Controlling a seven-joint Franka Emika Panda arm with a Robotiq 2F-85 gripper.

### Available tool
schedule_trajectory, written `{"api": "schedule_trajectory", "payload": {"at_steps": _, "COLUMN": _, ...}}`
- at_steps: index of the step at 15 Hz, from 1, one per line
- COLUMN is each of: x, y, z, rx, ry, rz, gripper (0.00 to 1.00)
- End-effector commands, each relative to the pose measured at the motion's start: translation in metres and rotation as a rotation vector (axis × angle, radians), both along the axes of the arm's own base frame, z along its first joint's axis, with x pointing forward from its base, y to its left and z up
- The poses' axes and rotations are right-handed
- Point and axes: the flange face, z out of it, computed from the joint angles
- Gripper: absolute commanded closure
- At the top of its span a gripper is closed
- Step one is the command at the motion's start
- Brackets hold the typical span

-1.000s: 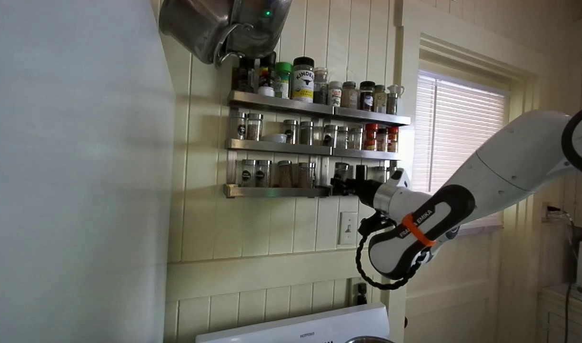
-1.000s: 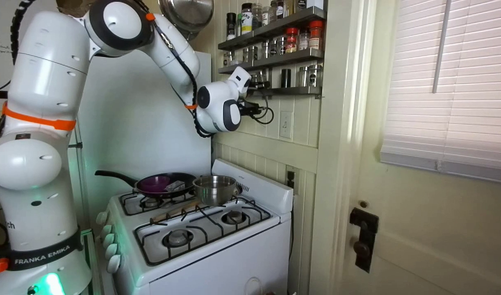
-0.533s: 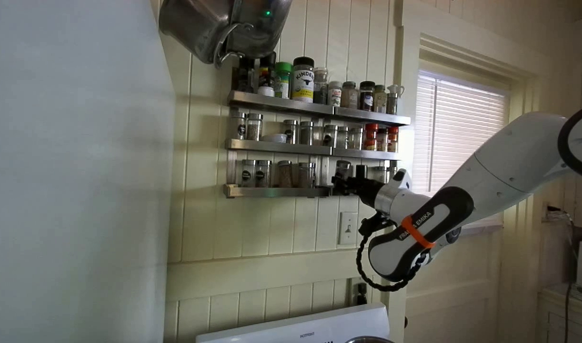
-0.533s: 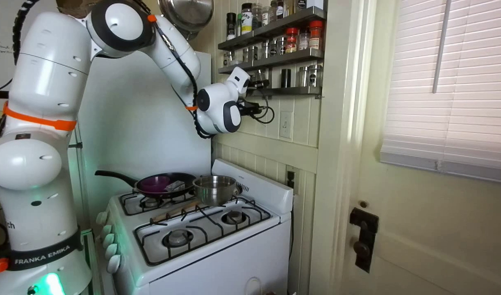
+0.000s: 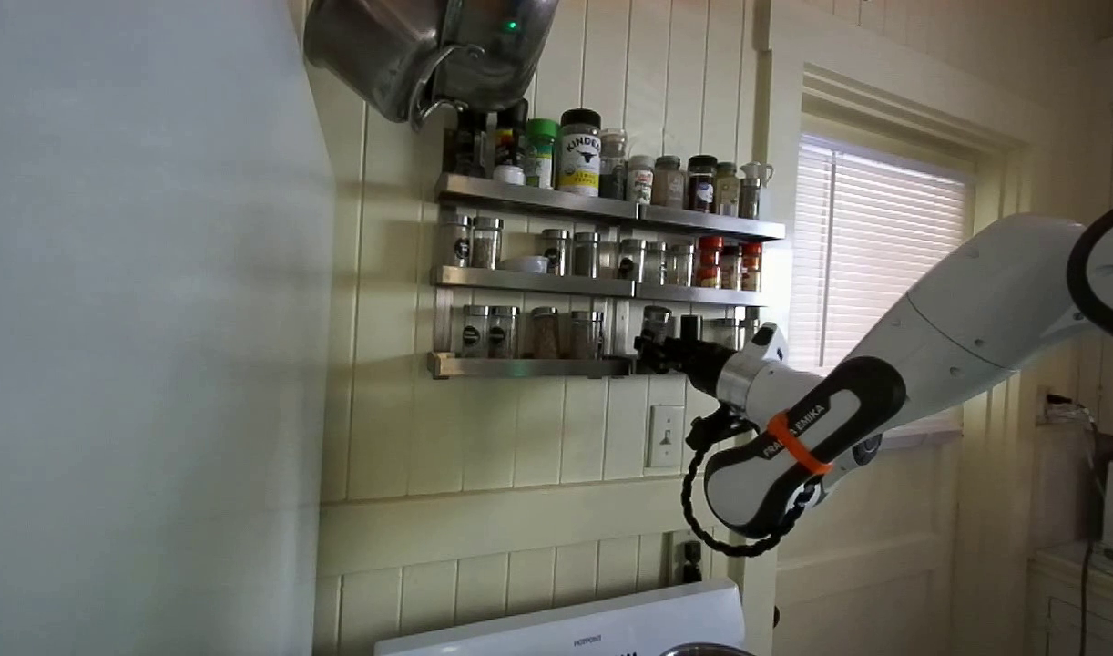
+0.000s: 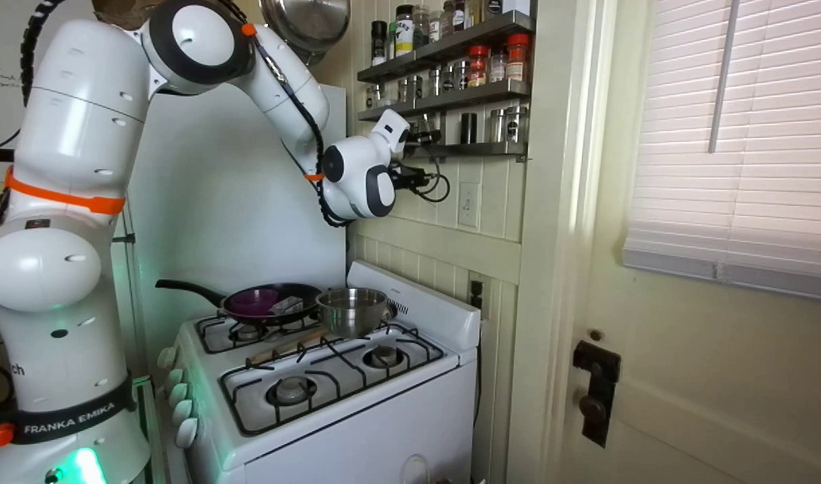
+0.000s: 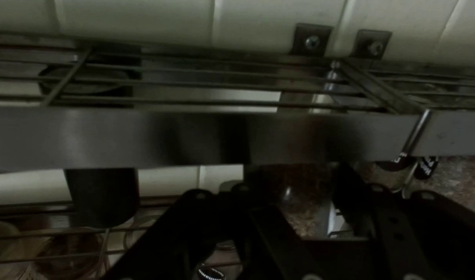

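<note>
Spice jar [image 5: 657, 323] and hand [image 7: 299, 182] are seen together at the lowest shelf [image 6: 484, 150]: the hand is closed about the jar, with one dark finger set against each side. In the dim wrist view, reddish-brown contents are shown through the clear body, near the metal front rail [image 7: 105, 139]; whether the base is resting on the shelf or held clear of it cannot be told. A black cylindrical container [image 6: 468, 128] is stood near it on the same tier, and on its other side another glass jar [image 5: 587, 334] is placed. Overhead, headroom appears to be limited by the middle shelf [image 5: 534, 281], which is lined with further jars [image 5: 586, 256]. The body is judged to be glass and the lid metal, so a stiff, smooth, fairly light piece is to be expected, easily let slip if pinched weakly and easily chipped if knocked on the rail. It is best taken around the middle of its straight body, with the pads laid squarely across the curve and the lid left unloaded. Below, a light switch [image 5: 666, 435] is mounted on the panelled wall [image 5: 588, 433].
</note>
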Motion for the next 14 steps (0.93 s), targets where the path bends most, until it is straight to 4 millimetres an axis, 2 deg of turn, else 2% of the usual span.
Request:
{"api": "schedule_trajectory", "payload": {"at_steps": 1, "x": 0.002, "y": 0.002, "z": 0.004, "rx": -0.011, "ry": -0.054, "rz": 0.011, "gripper": 0.77}}
{"api": "schedule_trajectory", "payload": {"at_steps": 5, "x": 0.007, "y": 0.007, "z": 0.016, "rx": -0.052, "ry": -0.099, "rz": 0.019, "gripper": 0.77}}
{"api": "schedule_trajectory", "payload": {"at_steps": 6, "x": 0.004, "y": 0.005, "z": 0.005, "rx": -0.060, "ry": -0.103, "rz": 0.019, "gripper": 0.77}}
{"api": "schedule_trajectory", "payload": {"at_steps": 7, "x": 0.016, "y": 0.009, "z": 0.023, "rx": -0.072, "ry": -0.095, "rz": 0.015, "gripper": 0.77}}
{"api": "schedule_trajectory", "payload": {"at_steps": 8, "x": 0.018, "y": 0.009, "z": 0.022, "rx": -0.080, "ry": -0.096, "rz": 0.013, "gripper": 0.77}}
{"api": "schedule_trajectory", "payload": {"at_steps": 9, "x": 0.006, "y": 0.002, "z": -0.005, "rx": -0.086, "ry": -0.112, "rz": 0.015, "gripper": 0.77}}
{"api": "schedule_trajectory", "payload": {"at_steps": 10, "x": 0.023, "y": 0.007, "z": 0.021, "rx": -0.097, "ry": -0.108, "rz": 0.010, "gripper": 0.77}}
{"api": "schedule_trajectory", "payload": {"at_steps": 12, "x": 0.030, "y": 0.006, "z": 0.022, "rx": -0.115, "ry": -0.121, "rz": 0.004, "gripper": 0.77}}
{"api": "schedule_trajectory", "payload": {"at_steps": 13, "x": 0.017, "y": -0.002, "z": -0.007, "rx": -0.115, "ry": -0.126, "rz": -0.002, "gripper": 0.77}}
{"api": "schedule_trajectory", "payload": {"at_steps": 14, "x": 0.034, "y": 0.003, "z": 0.018, "rx": -0.127, "ry": -0.124, "rz": -0.008, "gripper": 0.77}}
